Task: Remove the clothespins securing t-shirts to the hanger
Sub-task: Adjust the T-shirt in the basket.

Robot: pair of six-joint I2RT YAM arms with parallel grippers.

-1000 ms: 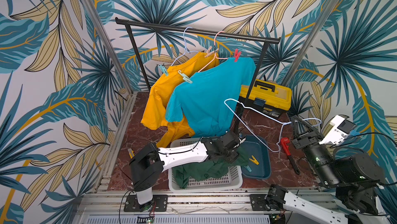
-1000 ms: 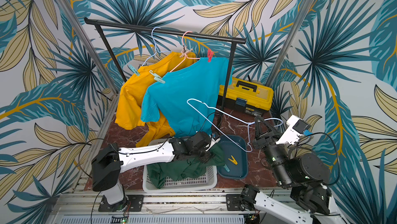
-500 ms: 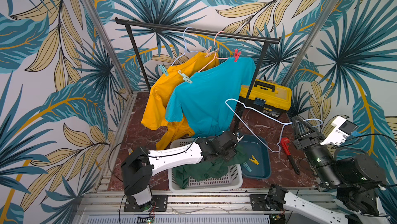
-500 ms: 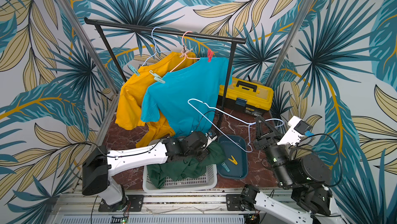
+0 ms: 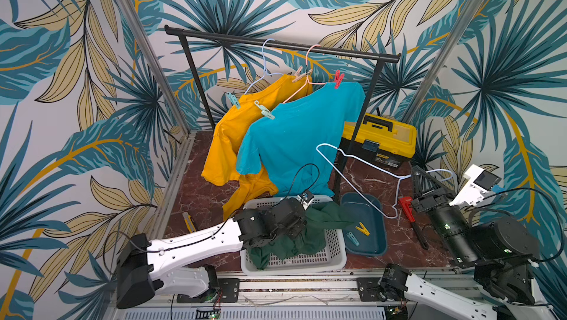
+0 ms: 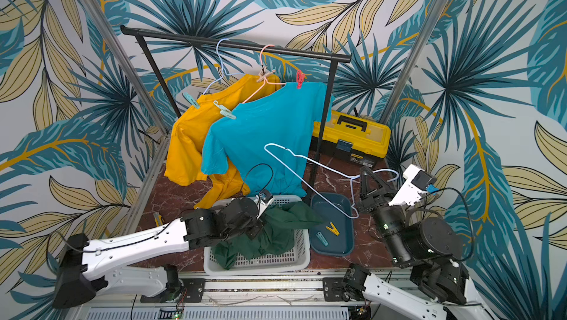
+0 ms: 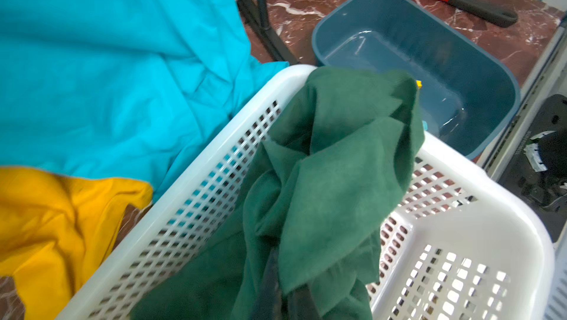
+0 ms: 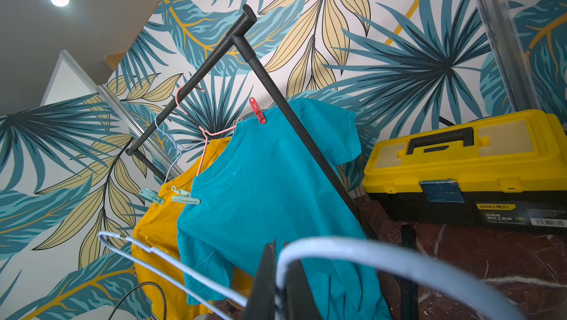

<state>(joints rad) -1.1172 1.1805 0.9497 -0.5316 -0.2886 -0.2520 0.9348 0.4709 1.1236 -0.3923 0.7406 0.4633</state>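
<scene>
On the rack, a golden yellow t-shirt [image 5: 227, 140] and a turquoise t-shirt [image 5: 294, 143] hang pinned by teal [image 5: 233, 100], mint [image 5: 264, 110], tan [image 5: 302, 73] and red [image 5: 338, 79] clothespins. A yellow clothespin [image 5: 362, 229] and a teal one [image 5: 352, 238] lie in the blue tray [image 5: 377, 241]. The dark green t-shirt [image 5: 310, 235] is bunched in the white basket [image 5: 334, 260], and my left gripper [image 7: 285, 275] is shut on its cloth. Beside the tray, my right gripper [image 8: 280, 275] is shut on the hook of a bare pale blue hanger [image 5: 359, 162].
The black rack's bar [image 5: 276, 44] spans the back, and one of its posts stands by the tray. A yellow toolbox [image 5: 380, 137] sits at the back right. A red wrench [image 5: 408, 211] lies right of the tray. A small yellow knife [image 5: 188, 222] lies left of the basket.
My left gripper has shut on the green t-shirt and drawn back toward the left over the basket. The right gripper keeps the hanger almost still.
</scene>
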